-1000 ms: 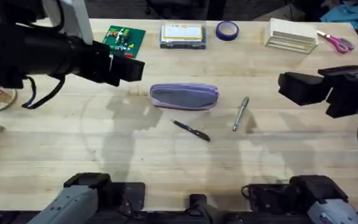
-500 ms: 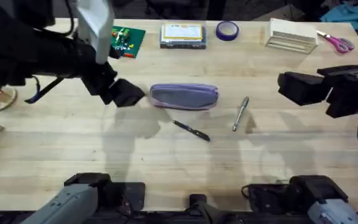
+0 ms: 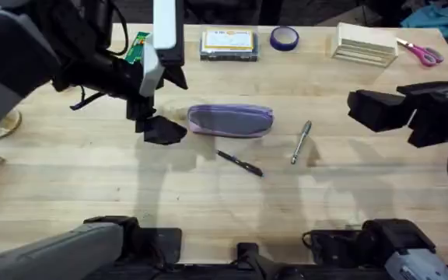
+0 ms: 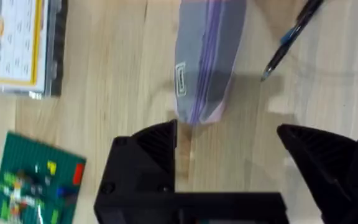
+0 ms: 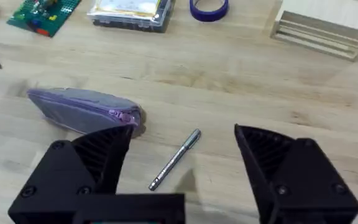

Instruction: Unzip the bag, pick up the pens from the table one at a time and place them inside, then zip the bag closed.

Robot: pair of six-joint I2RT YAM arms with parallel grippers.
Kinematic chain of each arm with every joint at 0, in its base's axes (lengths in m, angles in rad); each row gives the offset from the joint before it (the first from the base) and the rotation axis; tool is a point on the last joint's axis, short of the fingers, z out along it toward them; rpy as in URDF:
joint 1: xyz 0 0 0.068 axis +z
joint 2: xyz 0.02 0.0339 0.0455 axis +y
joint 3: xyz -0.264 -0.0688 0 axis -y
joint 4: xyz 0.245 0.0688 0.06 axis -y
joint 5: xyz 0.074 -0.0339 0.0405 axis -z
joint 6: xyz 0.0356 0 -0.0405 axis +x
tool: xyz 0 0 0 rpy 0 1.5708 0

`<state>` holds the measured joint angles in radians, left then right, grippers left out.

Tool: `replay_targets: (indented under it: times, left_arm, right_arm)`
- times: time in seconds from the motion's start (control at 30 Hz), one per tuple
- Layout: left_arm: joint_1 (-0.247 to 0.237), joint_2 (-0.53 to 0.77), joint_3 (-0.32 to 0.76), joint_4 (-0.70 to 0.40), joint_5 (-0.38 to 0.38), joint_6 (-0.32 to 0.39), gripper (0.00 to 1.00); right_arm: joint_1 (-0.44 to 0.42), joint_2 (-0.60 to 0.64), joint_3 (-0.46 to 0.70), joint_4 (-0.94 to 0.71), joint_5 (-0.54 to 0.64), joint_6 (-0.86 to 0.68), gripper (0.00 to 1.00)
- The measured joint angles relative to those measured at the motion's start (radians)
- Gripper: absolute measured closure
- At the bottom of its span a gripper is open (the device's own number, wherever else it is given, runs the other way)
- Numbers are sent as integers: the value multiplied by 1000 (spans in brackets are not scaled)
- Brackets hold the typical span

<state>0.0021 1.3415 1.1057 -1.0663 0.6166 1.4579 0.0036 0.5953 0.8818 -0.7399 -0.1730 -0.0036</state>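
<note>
- Two pens lay on the bench point(image 3: 68, 187), neither yet bagged: the dark pen point(image 3: 239, 163) just in front of the bag, the silver pen point(image 3: 301, 142) beside the bag's right end and clear of it.
- The bag point(image 3: 230, 120) sat near the middle of the bench, lengthwise across it, zipper uppermost and apparently fully closed. In the right wrist view the zipper pull point(image 5: 125, 116) lay at the end nearest the silver pen.
- Left end effector point(image 3: 164, 131) hung just beside the bag's left end, jaws spread wide and empty. Its wrist view showed that end of the bag between the two fingers, not yet touched.
- Right end effector point(image 5: 182, 152) was held well out to the right, jaws also wide and empty, looking down on the silver pen and the pull end of the bag.
- Step in hand, as judged: unzipping, with the left arm moving in to pin the bag.
- Recommended practice: close the left jaws on the fabric end below the zipper line, not on the teeth, so the track runs free. Bring the right end effector to the pull, grip the tab squarely, and draw along the zipper toward the held end, keeping the pouch taut and low.
- Risk noted: the pouch is soft and light; an unanchored pull would likely drag it into the dark pen.
- Clear box point(image 3: 228, 43), tape roll point(image 3: 284, 37) and scissors point(image 3: 421, 53) stood along the far edge, well apart.
</note>
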Motion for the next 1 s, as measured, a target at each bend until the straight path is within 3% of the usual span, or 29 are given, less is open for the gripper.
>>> replay_targets:
  times: [0.3, 0.73, 1.0]
  left_arm:
    - [0, 56, 0, 0, 61, 73, 7]
    - [0, 56, 0, 3, 69, 81, 7]
    - [0, 78, 1, 74, 64, 85, 8]
  right_arm:
    - [0, 0, 0, 0, 0, 0, 4]
    - [0, 0, 0, 0, 0, -8, 4]
    - [0, 0, 0, -1, 0, -9, 4]
